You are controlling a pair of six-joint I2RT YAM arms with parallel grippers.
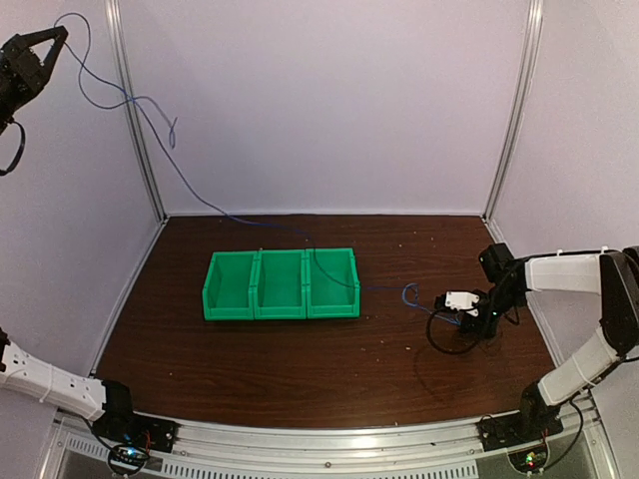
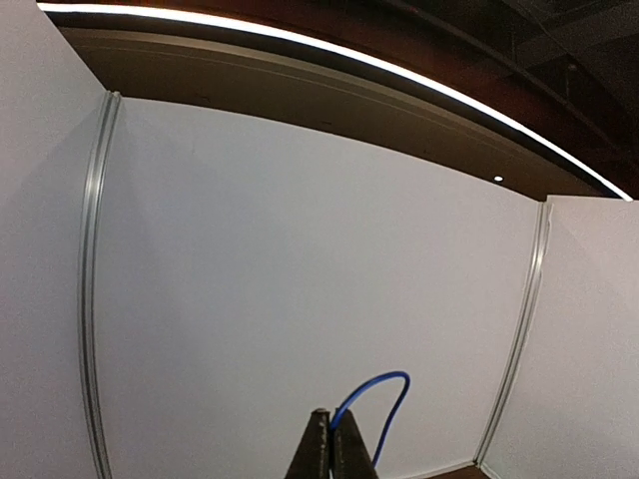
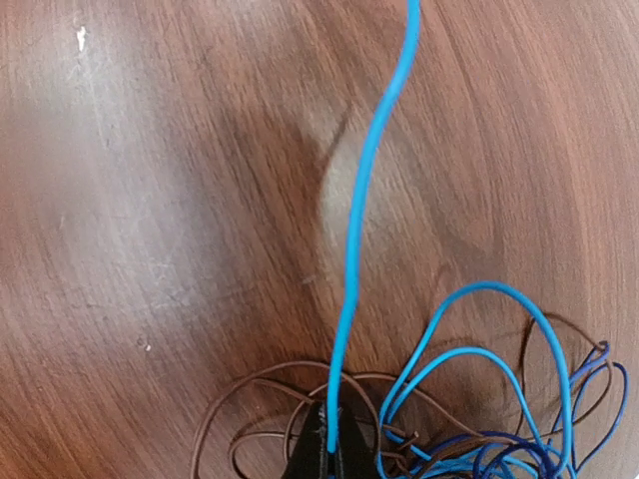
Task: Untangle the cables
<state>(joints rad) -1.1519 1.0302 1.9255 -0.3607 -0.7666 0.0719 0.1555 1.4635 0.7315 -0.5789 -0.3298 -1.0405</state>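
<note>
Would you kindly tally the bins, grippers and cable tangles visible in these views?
Green bins: 3
Grippers: 2, the left gripper and the right gripper
Cable tangle: 1, strands too knotted to count; both grippers pinch its blue cable
Total: 6

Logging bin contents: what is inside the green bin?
A blue cable runs across the right compartment of the green bin; the other two look bare. Near walls hide part of each floor.

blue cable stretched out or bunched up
Mostly stretched: blue cable runs from left hand over green bins to a tangle at right hand.
</note>
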